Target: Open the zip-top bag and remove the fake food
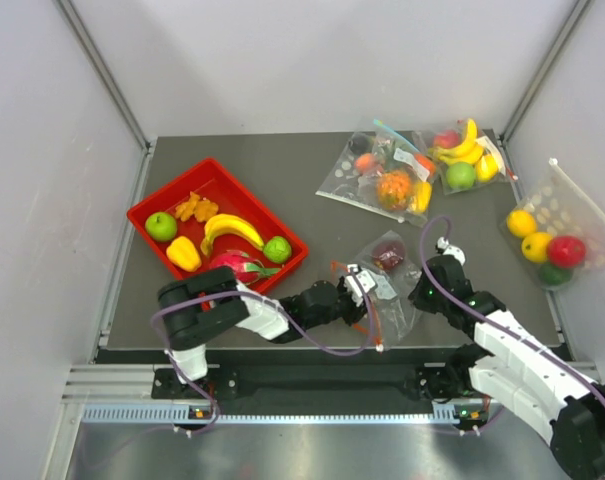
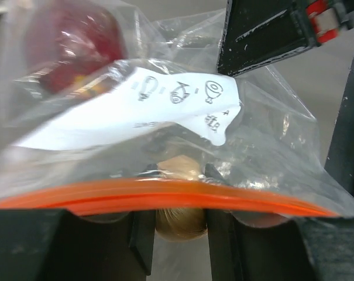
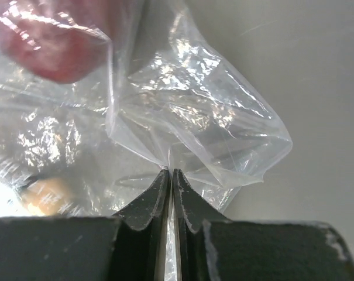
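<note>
Big picture: the counter [image 1: 312, 215], dark grey, both arms reaching in from the near edge. Far left on it sits a red tray [image 1: 172, 186], holding a green apple [image 1: 162, 226] at its left end, a second apple [image 1: 277, 249] at its right, a banana [image 1: 232, 230], a yellow piece [image 1: 183, 253], orange segments [image 1: 195, 208] and a pink dragon fruit [image 1: 232, 266]. Back centre: a blue-zip bag [image 1: 377, 180] full of toy fruit. Just beside it to the right, a banana bag [image 1: 464, 158]. A third fruit bag [image 1: 560, 232] is over by the right wall.

Now the one that counts: the zip bag [image 1: 390, 285] is front-centre btwn the two arms, crinkled, its orange-red strip [image 2: 165, 199] on the left arm's side. Resting on the counter or lifted, can't tell.

The right end effector [image 3: 170, 175]: jaws pressed tight together, pinching a fold of the bag's clear plastic on the opposite side. The left end effector [image 2: 178, 202]: narrow gap, strip draped across both fingers [image 2: 136, 240], a beige piece [image 2: 178, 170] sitting right in that gap. Clamped on something.

Food's not all out: a dark red piece [image 1: 388, 255] is inside twd the far end, beige one close to the mouth. Smallest: white label [image 2: 136, 108], creased, small printed symbols, lying btwn those two pieces.
</note>
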Robot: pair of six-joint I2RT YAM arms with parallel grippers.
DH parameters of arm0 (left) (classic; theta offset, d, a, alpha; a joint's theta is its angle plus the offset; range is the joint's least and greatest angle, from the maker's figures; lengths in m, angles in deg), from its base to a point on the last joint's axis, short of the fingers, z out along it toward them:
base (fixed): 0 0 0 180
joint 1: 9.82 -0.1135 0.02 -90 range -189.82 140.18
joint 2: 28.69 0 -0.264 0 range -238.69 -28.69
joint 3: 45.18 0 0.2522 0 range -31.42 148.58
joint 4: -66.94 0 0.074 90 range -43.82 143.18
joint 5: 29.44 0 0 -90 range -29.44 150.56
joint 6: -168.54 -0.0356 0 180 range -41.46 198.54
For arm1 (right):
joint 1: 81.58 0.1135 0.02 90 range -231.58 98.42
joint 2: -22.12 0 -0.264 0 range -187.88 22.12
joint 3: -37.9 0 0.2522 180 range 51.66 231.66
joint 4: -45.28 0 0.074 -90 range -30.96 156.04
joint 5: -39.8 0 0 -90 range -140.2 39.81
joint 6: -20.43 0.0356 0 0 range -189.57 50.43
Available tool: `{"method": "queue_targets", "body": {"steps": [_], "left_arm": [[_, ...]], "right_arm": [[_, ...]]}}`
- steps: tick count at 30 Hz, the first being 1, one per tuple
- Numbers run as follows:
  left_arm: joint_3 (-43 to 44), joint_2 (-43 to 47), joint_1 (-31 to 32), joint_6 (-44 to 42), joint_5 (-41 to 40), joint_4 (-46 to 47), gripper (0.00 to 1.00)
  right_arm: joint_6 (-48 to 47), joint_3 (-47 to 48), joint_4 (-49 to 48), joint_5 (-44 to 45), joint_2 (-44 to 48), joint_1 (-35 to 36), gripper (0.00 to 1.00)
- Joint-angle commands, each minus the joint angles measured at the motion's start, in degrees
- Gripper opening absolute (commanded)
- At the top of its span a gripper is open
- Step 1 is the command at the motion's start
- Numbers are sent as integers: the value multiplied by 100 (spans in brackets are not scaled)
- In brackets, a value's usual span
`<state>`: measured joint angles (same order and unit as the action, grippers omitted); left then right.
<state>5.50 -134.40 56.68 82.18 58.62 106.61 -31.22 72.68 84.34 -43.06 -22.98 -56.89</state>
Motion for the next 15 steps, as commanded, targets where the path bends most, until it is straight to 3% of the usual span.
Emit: {"method": "queue_targets", "body": {"steps": [1, 9, 15], "left_arm": [[-229, 769, 21, -197, -219, -332, 12], [-757, 2150, 12, -109, -702, -1395, 11], [-828, 3442, -93, 154, -1370, -3178, 13]], "right_arm": [[-117, 228, -244, 227, -104, -165, 6], [-179, 306, -464, 183, -332, -333, 4], [-231, 438, -526, 156, -412, -368, 4]]}}
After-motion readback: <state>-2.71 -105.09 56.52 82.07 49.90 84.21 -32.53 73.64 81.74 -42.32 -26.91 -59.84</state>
